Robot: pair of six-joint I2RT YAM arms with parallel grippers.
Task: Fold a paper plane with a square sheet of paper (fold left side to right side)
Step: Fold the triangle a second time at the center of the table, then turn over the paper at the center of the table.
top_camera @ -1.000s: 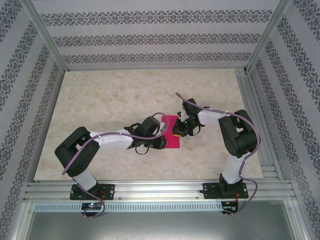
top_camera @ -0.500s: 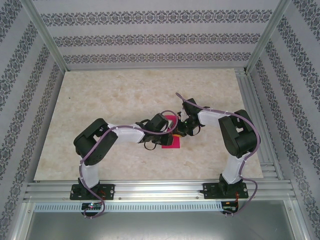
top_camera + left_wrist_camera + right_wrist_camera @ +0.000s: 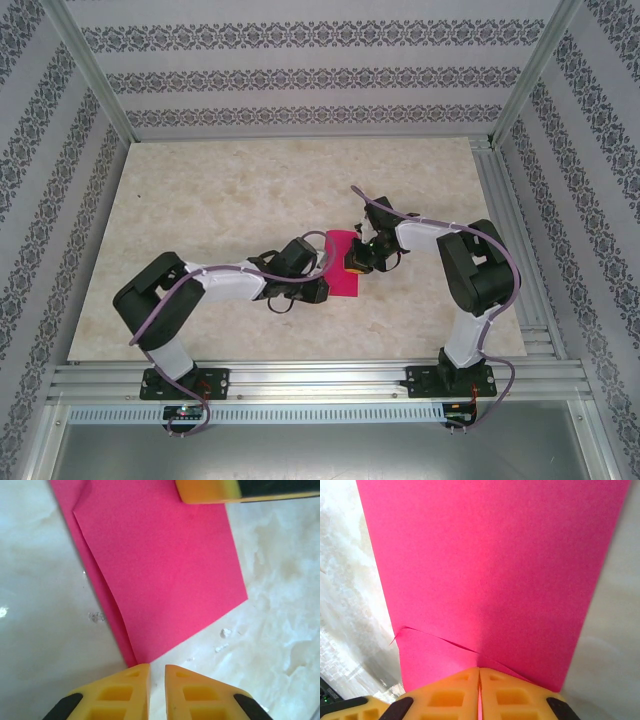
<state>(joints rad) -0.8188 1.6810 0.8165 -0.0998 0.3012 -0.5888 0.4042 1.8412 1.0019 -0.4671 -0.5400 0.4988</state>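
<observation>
Left gripper (image 3: 157, 672) sits at the folded paper's (image 3: 341, 264) near corner, jaws a narrow slit, gripping nothing. The paper lies mid-table (image 3: 200, 200), 2 layers. Right gripper (image 3: 479, 676) presses it, jaws closed together.

The light is bright and even, coming from above. The table (image 3: 230, 200) shines a little, with only soft shadows under the arms. Up close, the yellow fingertips (image 3: 130, 692) look clear, and the pink paper (image 3: 490, 570) shows a faint shadow along its fold.
</observation>
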